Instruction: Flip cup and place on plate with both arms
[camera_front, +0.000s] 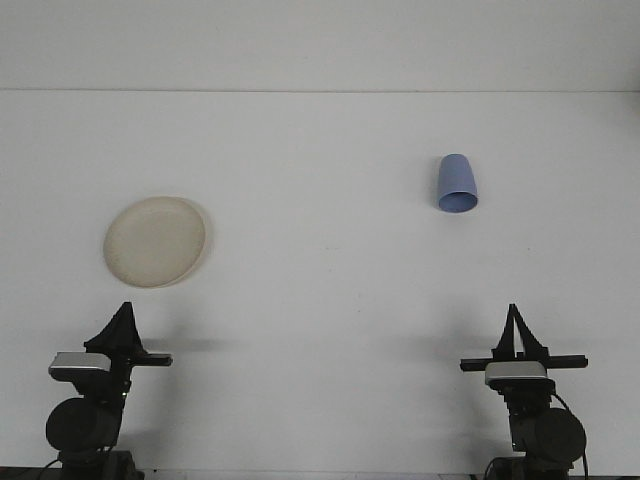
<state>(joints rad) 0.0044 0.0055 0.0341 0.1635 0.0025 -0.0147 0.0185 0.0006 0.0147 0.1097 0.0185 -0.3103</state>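
Left gripper (124, 312) at 7 o'clock, right gripper (513, 315) at 5 o'clock: both low, fingers together at tips, holding nothing, touching nothing. One cup (457, 184), blue, at 1 o'clock, wider end nearest camera; lying on its side. One plate (155, 241), cream, at 9 o'clock, bare. White table (320, 300) between; no obstruction.

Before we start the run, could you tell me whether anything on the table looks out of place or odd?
Only the blue cup, on the right of the table: it lies on its side, wide rim towards the camera. The plate lies flat on the left, with nothing on it. No spill or damage shows.
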